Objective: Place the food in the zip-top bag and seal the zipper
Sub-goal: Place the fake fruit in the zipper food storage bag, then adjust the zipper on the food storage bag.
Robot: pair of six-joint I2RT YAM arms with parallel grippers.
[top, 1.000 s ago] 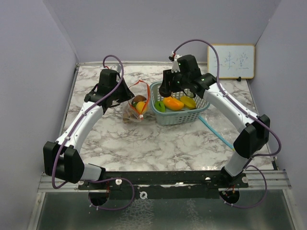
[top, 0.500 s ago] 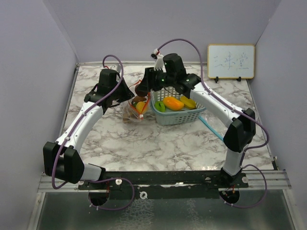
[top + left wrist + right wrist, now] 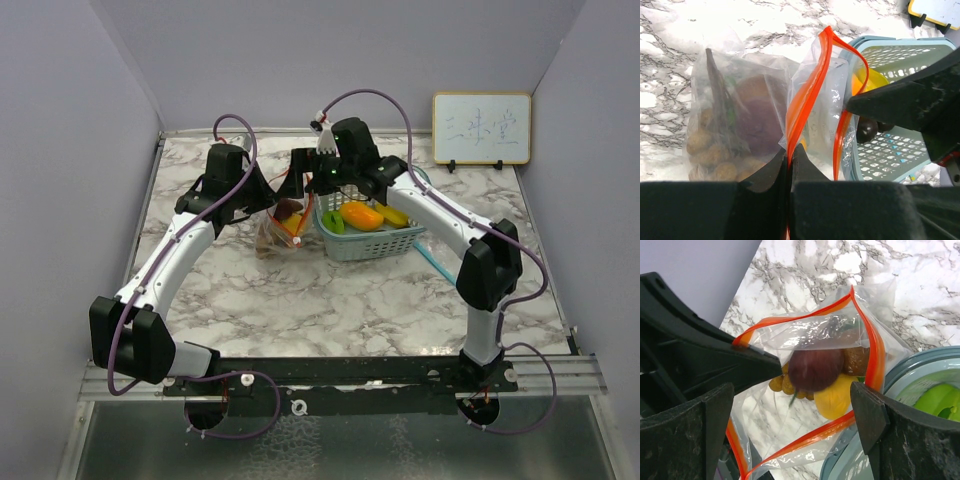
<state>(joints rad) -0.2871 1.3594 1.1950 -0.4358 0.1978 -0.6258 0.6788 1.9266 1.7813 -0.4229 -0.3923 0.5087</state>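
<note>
The clear zip-top bag point(image 3: 278, 228) with an orange zipper point(image 3: 805, 90) stands open on the table, left of the basket. My left gripper point(image 3: 789, 159) is shut on one zipper strip and holds the mouth up. Inside lie a brown grape bunch point(image 3: 710, 150), a dark purple plum point(image 3: 815, 367) and a yellow piece point(image 3: 834, 396). My right gripper point(image 3: 792, 410) is open and empty, just above the bag's mouth point(image 3: 300, 183). An orange mango point(image 3: 360, 215), a green pepper point(image 3: 333, 222) and a yellow banana point(image 3: 393, 215) lie in the basket.
The pale teal mesh basket point(image 3: 375, 248) stands right of the bag, touching it, and also shows in the left wrist view point(image 3: 900, 150). A small whiteboard point(image 3: 481, 128) stands at the back right. Grey walls close in the marble table point(image 3: 300, 300).
</note>
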